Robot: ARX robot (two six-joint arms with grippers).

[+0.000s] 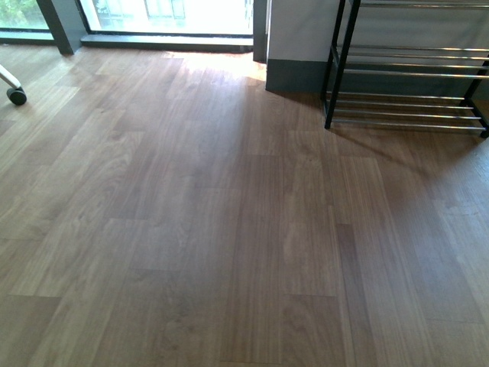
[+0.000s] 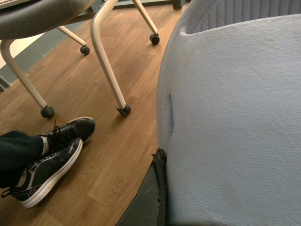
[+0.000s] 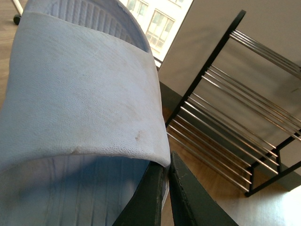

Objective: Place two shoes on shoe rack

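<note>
Each gripper carries one shoe clear of the brown wooden floor (image 1: pixel 191 229). The left gripper (image 2: pixel 159 181) grips the edge of a pale blue textured foam slide sandal (image 2: pixel 235 117). Only one of its dark fingers shows; the other is hidden behind the shoe. The right gripper (image 3: pixel 165 193), nearly closed, pinches the strap edge of a second pale blue slide sandal (image 3: pixel 80 94), near the black-framed shoe rack with chrome rods (image 3: pixel 221 117). These slides look light, soft and bendy, so they probably sag. The strap's thick edge seems the best hold. The spaced rods may let a sole tip.
</note>
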